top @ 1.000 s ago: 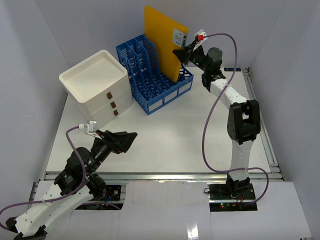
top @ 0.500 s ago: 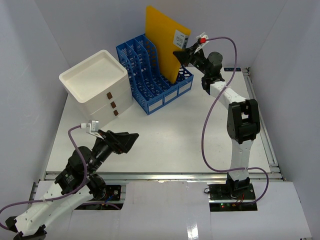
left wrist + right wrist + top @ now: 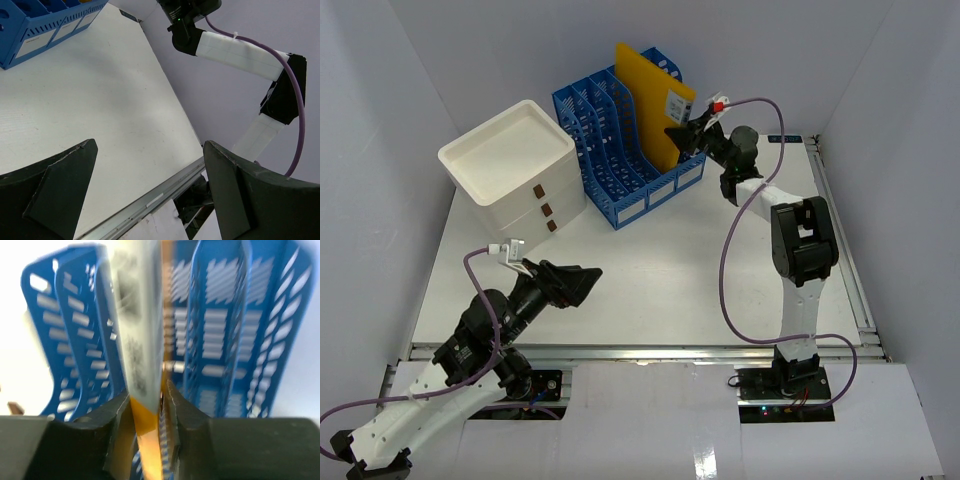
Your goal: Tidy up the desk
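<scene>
The desk (image 3: 650, 270) is a white-grey tabletop with metal rails. My right gripper (image 3: 682, 133) is opening around a yellow folder (image 3: 652, 100) with a white label, which stands inside the rightmost slot of the blue file rack (image 3: 625, 150) at the back. In the right wrist view the folder (image 3: 145, 435) sits edge-on between my fingers, with the rack's blue dividers (image 3: 220, 340) behind it. My left gripper (image 3: 582, 282) is open and empty, hovering above the desk's near left part (image 3: 100, 100).
A white drawer box (image 3: 515, 165) stands at the back left beside the rack. White walls close in the desk on three sides. The metal front rail (image 3: 150, 200) runs below my left gripper. The right arm (image 3: 240, 50) reaches along the right side.
My right gripper has lowered the yellow folder down into the blue rack's slot. My left gripper has drifted slightly right and stays open.
</scene>
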Tool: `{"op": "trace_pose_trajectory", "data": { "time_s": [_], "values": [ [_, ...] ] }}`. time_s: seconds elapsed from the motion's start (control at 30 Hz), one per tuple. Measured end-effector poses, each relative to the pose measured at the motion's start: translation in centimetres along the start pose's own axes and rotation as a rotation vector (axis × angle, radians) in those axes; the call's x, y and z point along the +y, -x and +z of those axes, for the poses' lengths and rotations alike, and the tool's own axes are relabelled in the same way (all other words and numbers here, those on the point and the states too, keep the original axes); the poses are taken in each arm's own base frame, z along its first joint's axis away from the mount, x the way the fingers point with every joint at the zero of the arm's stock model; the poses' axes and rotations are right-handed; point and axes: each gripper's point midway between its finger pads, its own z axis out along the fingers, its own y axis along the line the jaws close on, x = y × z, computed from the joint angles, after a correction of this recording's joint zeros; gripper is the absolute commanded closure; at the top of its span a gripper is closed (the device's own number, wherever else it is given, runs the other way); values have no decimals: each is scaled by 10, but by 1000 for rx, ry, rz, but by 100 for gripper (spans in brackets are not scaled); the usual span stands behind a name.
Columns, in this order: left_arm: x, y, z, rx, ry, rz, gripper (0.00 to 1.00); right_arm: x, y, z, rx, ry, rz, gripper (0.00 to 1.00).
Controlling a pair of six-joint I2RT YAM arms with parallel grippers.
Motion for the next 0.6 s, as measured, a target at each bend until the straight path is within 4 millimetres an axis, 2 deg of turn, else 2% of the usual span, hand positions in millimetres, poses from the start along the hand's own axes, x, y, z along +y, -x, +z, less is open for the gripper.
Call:
{"op": "trace_pose_trajectory", "data": {
  "time_s": [0.13,0.2,0.3,0.4,0.6],
  "values": [
    [-1,-1,0,8,-8,1,2,7,-28,-15,65,8,11,26],
    [-2,-3,0,15,-11,5,2,11,-34,-21,90,9,11,12],
    [-3,-4,1,28,-14,18,2,17,-34,-31,124,1,0,10],
    [-8,-3,4,49,-19,44,2,26,-16,-48,152,-22,-25,10],
    [-30,1,22,132,-37,127,2,53,86,-97,115,-61,-159,10]
  ]
}}
